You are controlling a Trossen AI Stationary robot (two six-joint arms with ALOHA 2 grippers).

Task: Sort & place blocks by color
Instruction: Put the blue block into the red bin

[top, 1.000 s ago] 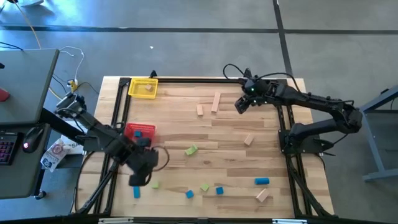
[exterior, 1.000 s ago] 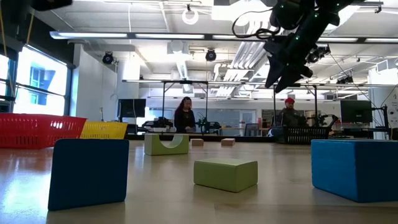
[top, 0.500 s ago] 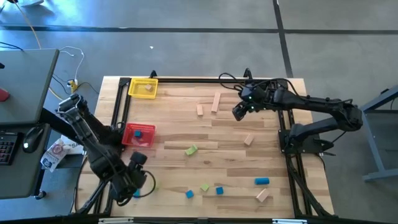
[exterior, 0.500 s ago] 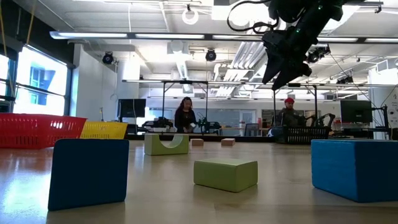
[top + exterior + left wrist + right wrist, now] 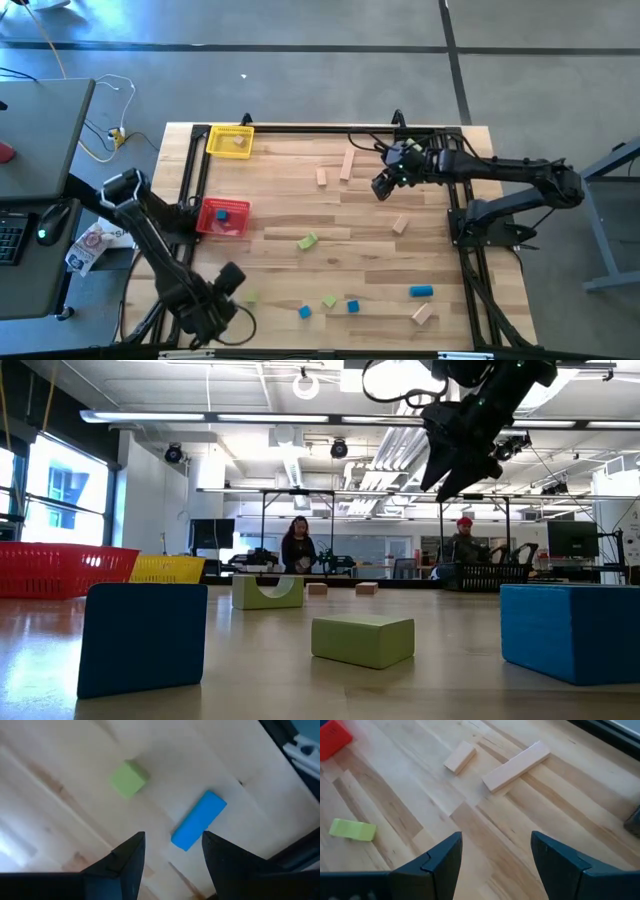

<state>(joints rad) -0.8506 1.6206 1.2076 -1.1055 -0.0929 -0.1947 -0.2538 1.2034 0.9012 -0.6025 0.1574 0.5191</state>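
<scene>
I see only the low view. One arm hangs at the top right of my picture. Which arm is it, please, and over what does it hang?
Observer: That is the right arm. Its gripper is open above the far half of the table, facing a short tan block and a long tan bar.
Operator: And the left arm? I do not see it at all.
Observer: The left gripper is at the table's near left corner, over a blue bar and a green cube.
Operator: Does it hold something?
Observer: No, its fingers are apart and hold nothing.
</scene>
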